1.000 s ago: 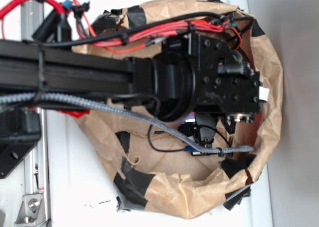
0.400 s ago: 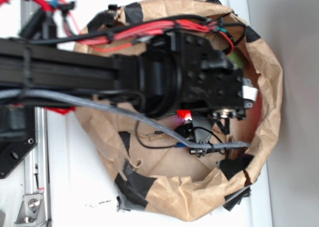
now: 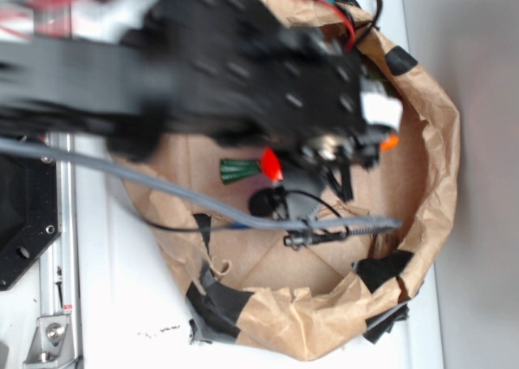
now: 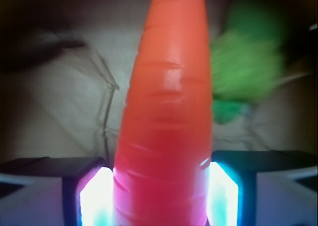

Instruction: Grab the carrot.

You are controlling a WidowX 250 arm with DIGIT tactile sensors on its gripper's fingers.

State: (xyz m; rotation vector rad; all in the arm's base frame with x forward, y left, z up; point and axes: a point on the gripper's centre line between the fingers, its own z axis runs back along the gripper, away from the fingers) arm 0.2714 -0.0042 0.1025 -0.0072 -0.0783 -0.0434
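A: Two lit pads, one pressed on each flank of the carrot. Clamped at the thick end, by the look of it.
B: Agreed. No gap visible on either side in the wrist view. Gripper closed on it, tapered point aimed away from the lens.
A: Why take the fat part?
B: Probably for purchase. Glossy, tapered plastic, apt to squirt forward if pinched nearer the tip.
A: And the green blur at upper right?
B: Fuzzy plush toy, beyond the carrot and off to one side, apart from the pads. Not the target.
A: Whereabouts overall?
B: Inside the crumpled brown paper nest, patched with black tape, beneath the arm. Exterior view too smeared to read the jaws.
A: Lifted or resting on the paper?
B: Cannot tell. Judging by the hold, grab essentially made. Best to squeeze firmly, rise straight, and mind the grey cable draped across the nest.
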